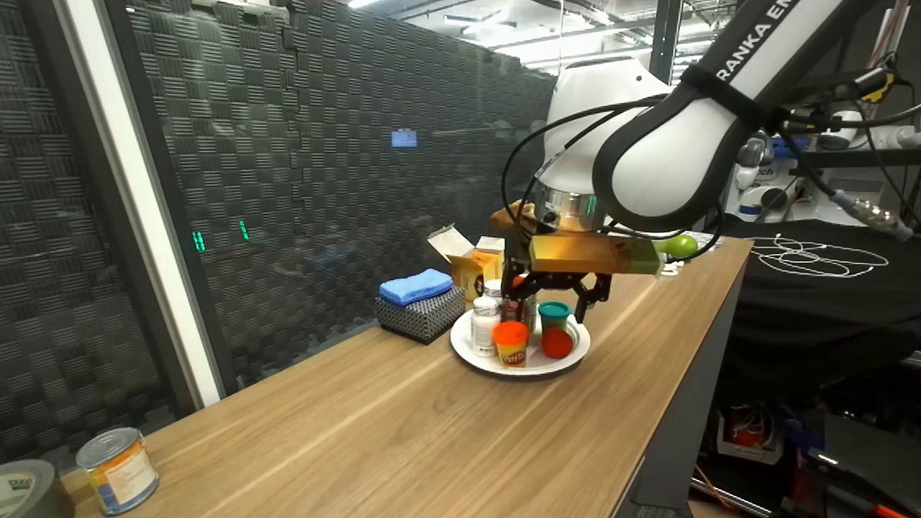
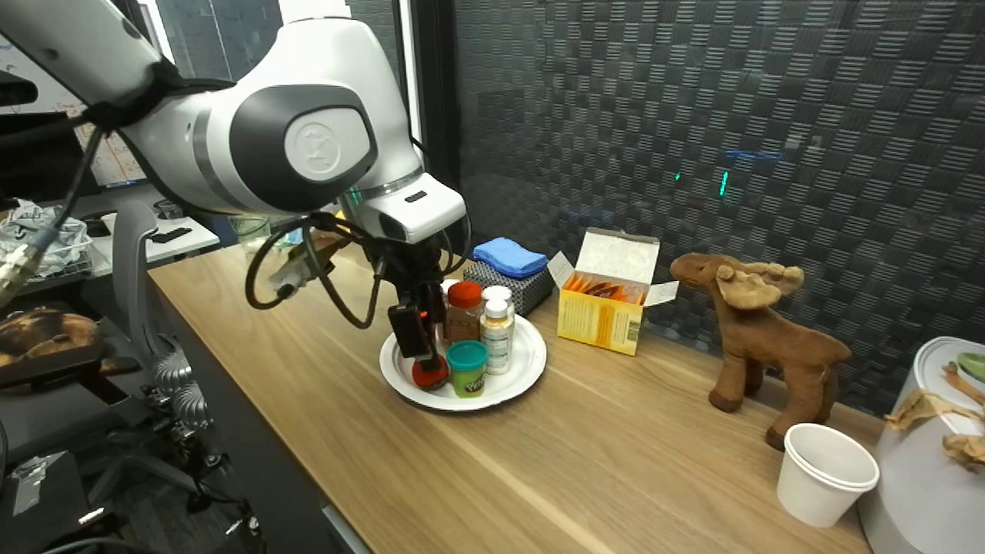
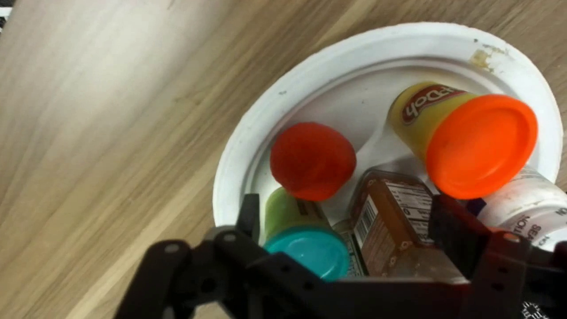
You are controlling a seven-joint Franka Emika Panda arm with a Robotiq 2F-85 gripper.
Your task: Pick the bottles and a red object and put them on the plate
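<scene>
The white plate (image 1: 529,370) holds the red object and the bottles. The red object (image 1: 557,344) is a small round lump, touching or very near the green jar with teal lid (image 2: 468,371). An orange-lidded yellow jar (image 3: 480,146), a brown bottle with red lid (image 2: 465,315) and white bottles (image 2: 498,338) stand close together on it. My gripper (image 3: 350,217) is open above the plate. In the wrist view one finger is left of the teal-lidded jar, the other right of the brown bottle. Whether either finger touches anything is unclear.
A dark box (image 1: 421,314) with a blue cloth (image 1: 416,286) stands beside the plate, near an open yellow box (image 2: 600,319). A toy moose (image 2: 777,346) and white cups (image 2: 827,473) stand farther along. A can (image 1: 119,471) and tape roll (image 1: 32,489) sit at the table's end.
</scene>
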